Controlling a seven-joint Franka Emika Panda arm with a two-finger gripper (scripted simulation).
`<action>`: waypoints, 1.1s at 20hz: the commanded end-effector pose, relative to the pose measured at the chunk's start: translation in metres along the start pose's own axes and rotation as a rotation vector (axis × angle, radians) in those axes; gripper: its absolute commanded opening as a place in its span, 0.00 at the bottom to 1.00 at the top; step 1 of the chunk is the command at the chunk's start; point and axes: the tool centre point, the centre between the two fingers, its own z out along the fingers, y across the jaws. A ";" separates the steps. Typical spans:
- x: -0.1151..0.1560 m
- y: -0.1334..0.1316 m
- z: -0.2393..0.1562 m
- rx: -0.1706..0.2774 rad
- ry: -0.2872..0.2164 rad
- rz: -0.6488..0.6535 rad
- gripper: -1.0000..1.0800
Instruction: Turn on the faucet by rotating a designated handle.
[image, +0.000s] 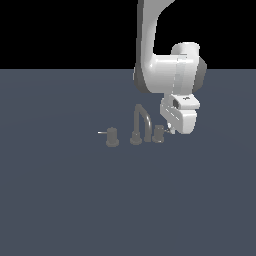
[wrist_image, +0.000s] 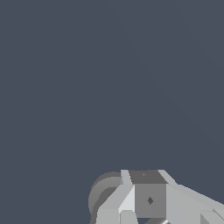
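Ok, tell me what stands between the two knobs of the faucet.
In the exterior view, the arched spout on its round base stands between the far knob and the handle, close against the handle. The gripper is beside the handle.

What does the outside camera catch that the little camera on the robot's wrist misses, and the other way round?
Only the exterior view shows the faucet with its arched spout, the handle beside the arch, a separate knob farther off, and the white arm. Only the wrist view shows grey gripper parts up close; open or shut is unclear. Both share the dark blue-grey floor.
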 end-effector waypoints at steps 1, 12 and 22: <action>0.000 0.000 0.000 0.001 -0.001 0.000 0.00; -0.031 0.025 -0.001 -0.012 -0.007 0.001 0.00; -0.064 0.021 -0.001 -0.015 -0.006 0.005 0.00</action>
